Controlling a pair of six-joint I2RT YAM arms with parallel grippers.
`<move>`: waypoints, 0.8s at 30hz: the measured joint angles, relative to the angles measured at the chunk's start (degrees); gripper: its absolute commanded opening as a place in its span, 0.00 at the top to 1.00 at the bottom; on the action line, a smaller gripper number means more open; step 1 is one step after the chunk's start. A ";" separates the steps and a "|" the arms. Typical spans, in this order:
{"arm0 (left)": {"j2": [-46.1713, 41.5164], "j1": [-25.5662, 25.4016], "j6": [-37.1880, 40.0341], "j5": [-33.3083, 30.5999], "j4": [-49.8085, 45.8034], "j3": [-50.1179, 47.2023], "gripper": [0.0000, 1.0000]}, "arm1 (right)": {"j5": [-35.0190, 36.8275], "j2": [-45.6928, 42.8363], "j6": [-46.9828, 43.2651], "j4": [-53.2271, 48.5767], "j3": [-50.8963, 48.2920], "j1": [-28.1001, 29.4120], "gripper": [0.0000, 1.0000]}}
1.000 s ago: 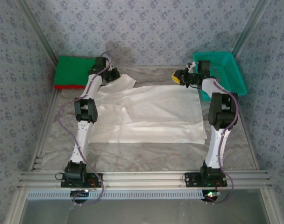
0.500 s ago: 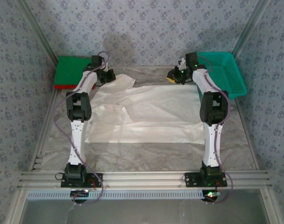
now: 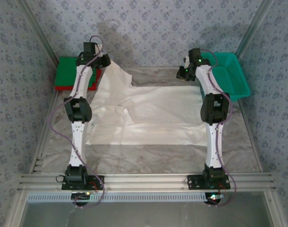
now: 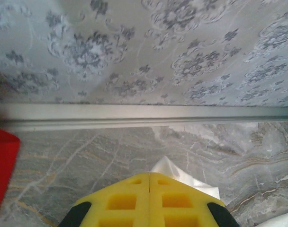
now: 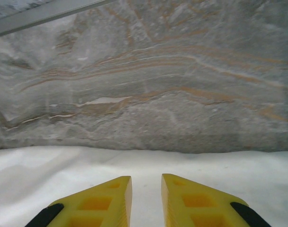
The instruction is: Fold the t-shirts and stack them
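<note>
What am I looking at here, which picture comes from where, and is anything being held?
Two robot arms are bolted at the near edge of the table. The wide picture looks down from above and behind; the other two come from wrist cameras. A wrinkled white t-shirt lies spread on it, a green t-shirt over a red t-shirt far left, a teal basket far right. The left pincer is shut on the white shirt's corner, held raised. The right pincer hangs slightly open over the cloth, nothing visibly in it.
</note>
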 measured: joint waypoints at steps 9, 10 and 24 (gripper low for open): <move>1.14 1.31 2.38 -0.07 -1.90 -0.66 1.00 | 1.77 6.08 -0.37 -2.69 5.68 -3.63 0.71; 1.27 1.57 2.40 -0.07 -1.90 -0.66 1.00 | 2.12 6.49 -0.26 -2.93 5.88 -3.91 0.72; 1.55 3.50 3.34 -0.26 -3.26 -4.26 1.00 | 9.90 11.06 1.05 -8.26 10.67 -3.23 0.68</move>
